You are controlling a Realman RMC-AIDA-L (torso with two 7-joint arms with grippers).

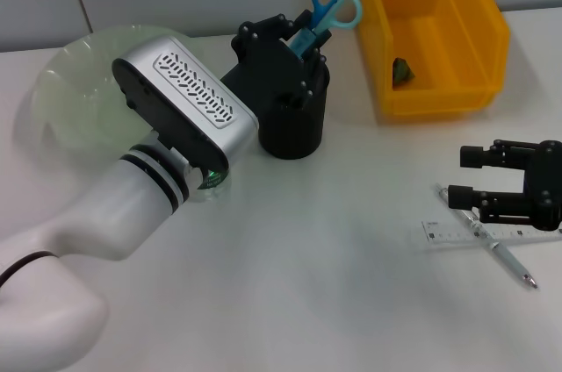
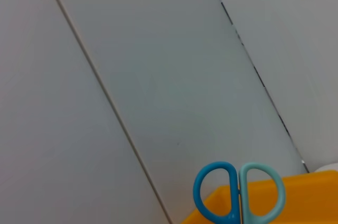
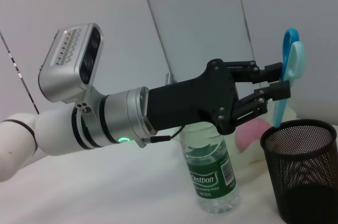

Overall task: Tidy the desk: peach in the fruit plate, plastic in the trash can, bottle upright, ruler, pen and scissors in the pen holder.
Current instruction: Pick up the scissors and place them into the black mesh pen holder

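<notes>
My left gripper [image 3: 279, 81] is shut on the blue scissors [image 1: 332, 3], holding them upright with the blades dipping into the black mesh pen holder [image 1: 294, 122]. The left wrist view shows the scissors' handles [image 2: 237, 196]. A clear bottle [image 3: 211, 174] with a green label stands upright beside the pen holder [image 3: 306, 171], and the pink peach [image 3: 249, 137] lies behind it. My right gripper [image 1: 467, 177] hovers open well above the clear ruler [image 1: 452, 232] and the pen [image 1: 505, 258], which lie crossed on the table. A scrap of plastic [image 1: 402, 71] lies in the yellow trash can [image 1: 439, 96].
The pale green fruit plate [image 1: 70, 96] sits at the back left, partly covered by my left arm [image 1: 176, 126]. The trash can stands close to the right of the pen holder. A grey wall runs behind the table.
</notes>
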